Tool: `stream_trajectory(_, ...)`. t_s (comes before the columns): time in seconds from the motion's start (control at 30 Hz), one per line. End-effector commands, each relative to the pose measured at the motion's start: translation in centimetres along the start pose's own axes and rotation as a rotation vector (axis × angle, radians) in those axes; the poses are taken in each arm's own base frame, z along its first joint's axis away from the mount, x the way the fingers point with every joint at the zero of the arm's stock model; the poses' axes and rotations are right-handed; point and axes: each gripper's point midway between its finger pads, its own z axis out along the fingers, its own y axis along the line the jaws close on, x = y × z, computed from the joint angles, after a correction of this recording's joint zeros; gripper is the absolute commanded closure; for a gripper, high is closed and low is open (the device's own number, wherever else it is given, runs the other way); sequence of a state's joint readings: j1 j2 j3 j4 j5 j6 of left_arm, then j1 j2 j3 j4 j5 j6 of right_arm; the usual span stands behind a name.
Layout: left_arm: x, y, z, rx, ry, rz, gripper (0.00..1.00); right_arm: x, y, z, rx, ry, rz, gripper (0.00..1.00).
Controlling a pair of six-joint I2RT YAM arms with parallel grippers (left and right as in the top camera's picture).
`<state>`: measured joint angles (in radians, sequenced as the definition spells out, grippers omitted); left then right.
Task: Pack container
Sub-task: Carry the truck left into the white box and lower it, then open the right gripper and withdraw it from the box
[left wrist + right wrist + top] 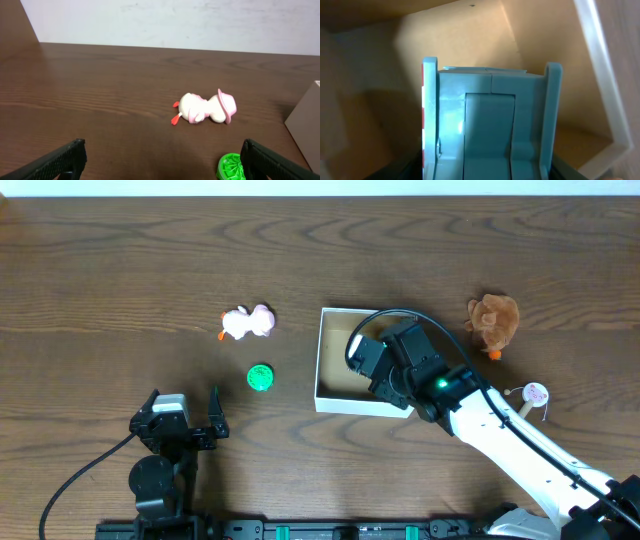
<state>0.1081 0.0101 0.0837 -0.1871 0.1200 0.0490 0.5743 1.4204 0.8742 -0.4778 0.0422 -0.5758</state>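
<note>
Container (321, 355) on worktop (120, 270), right of centre. Right gripper (372, 358) down inside it. Light blue plastic piece (490, 135) fills right wrist view over brown floor. Right jaws closed on the piece. Left gripper (160, 160) raised over worktop, jaws wide, near green round toy (260, 377).

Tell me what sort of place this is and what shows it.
Most likely a robot lab bench. The left pincer and right pincer sit on arms at a dark wood table with a bare white wall behind. A cardboard container has small toys beside it, such as a pink-and-white toy.
</note>
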Motion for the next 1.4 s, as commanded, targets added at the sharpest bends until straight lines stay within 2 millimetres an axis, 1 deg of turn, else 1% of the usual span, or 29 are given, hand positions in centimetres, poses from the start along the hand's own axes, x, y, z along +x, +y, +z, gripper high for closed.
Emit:
stream_trajectory(0.0,1.4,0.0,0.1,0.002,0.043,-0.007,0.02,-0.3,0.8,0.0,-0.058,-0.019,-0.057,0.53)
stream_trajectory(0.1,1.4,0.0,0.1,0.002,0.043,-0.007,0.02,0.0,1.2,0.0,-0.076,-0.01,-0.081,0.51)
stream_trajectory(0.2,1.4,0.0,0.1,0.002,0.044,-0.007,0.02,0.0,1.2,0.0,-0.076,-0.01,-0.097,0.46)
stream_trajectory(0.53,1.4,0.0,0.1,0.002,0.043,-0.007,0.02,0.0,1.2,0.0,-0.076,-0.011,-0.11,0.4)
stream_trajectory(0.6,1.4,0.0,0.1,0.002,0.044,-0.007,0.02,0.0,1.2,0.0,-0.076,-0.011,-0.11,0.36)
stream_trajectory(0.67,1.4,0.0,0.1,0.002,0.044,-0.007,0.02,0.0,1.2,0.0,-0.076,-0.011,-0.11,0.3)
stream_trajectory(0.73,1.4,0.0,0.1,0.002,0.044,-0.007,0.02,0.0,1.2,0.0,-0.076,-0.011,-0.109,0.21)
stream_trajectory(0.83,1.4,0.0,0.1,0.002,0.044,-0.007,0.02,-0.1,1.3,0.0,-0.081,-0.016,-0.108,0.16)
stream_trajectory(0.97,1.4,0.0,0.1,0.002,0.043,-0.007,0.02,-0.6,1.0,-0.1,-0.066,-0.035,-0.095,0.15)
stream_trajectory(1.07,1.4,0.0,0.1,0.002,0.043,-0.007,0.02,-2.1,0.0,-0.8,-0.027,-0.093,-0.019,0.16)
stream_trajectory(1.13,1.4,0.0,0.1,0.002,0.043,-0.007,0.02,-3.3,-1.0,-1.7,0.002,-0.133,0.052,0.18)
stream_trajectory(1.2,1.4,0.0,0.1,0.002,0.043,-0.007,0.02,-4.5,-2.3,-2.9,0.042,-0.167,0.118,0.22)
stream_trajectory(1.23,1.4,0.0,0.1,0.002,0.044,-0.007,0.02,-5.0,-3.2,-3.6,0.078,-0.179,0.162,0.27)
stream_trajectory(1.27,1.4,0.0,0.1,0.002,0.044,-0.007,0.02,-5.2,-4.2,-4.3,0.118,-0.185,0.202,0.28)
stream_trajectory(1.37,1.4,0.0,0.1,0.002,0.043,-0.007,0.02,-5.1,-8.1,-7.4,0.311,-0.191,0.389,0.21)
